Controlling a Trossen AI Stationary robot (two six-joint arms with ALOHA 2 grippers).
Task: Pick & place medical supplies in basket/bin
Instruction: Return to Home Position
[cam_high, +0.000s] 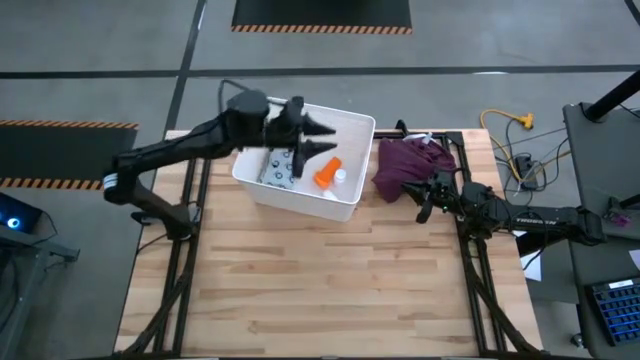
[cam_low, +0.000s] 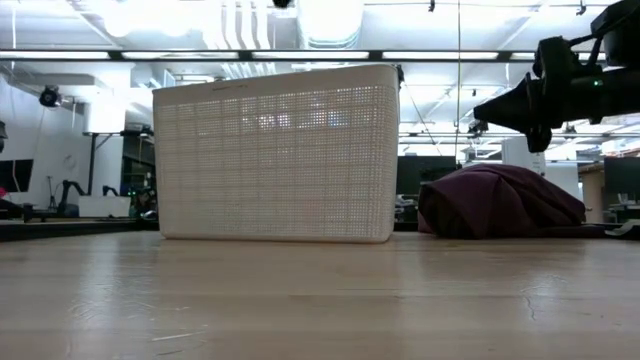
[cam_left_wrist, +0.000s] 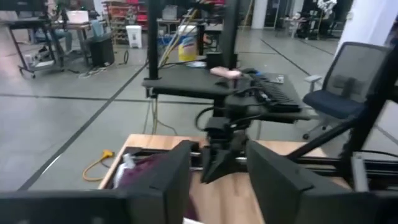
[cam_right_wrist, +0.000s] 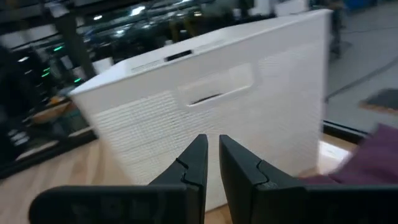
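The white basket/bin (cam_high: 352, 205) stands on the wooden table's far left part, and its mesh wall (cam_low: 275, 155) stands left of centre in the low view. Inside it lie the grey-blue dotted packet (cam_high: 277, 166), the orange bottle-like piece (cam_high: 326, 173) and a tiny white vial (cam_high: 341, 176). I can just make out the white tube. My left gripper (cam_high: 322, 141) hovers open above the bin with nothing between its fingers (cam_left_wrist: 177, 171). My right gripper (cam_high: 424, 200) floats shut and empty by the maroon cloth heap, pointing at the bin (cam_right_wrist: 205, 93).
The maroon cloth heap (cam_high: 413, 165) lies right of the bin, resting on the table (cam_low: 500, 200). A yellow cable (cam_high: 512, 122) and other cords lie past the table's right far corner. Bare wood (cam_high: 320, 280) spreads across the near half of the table.
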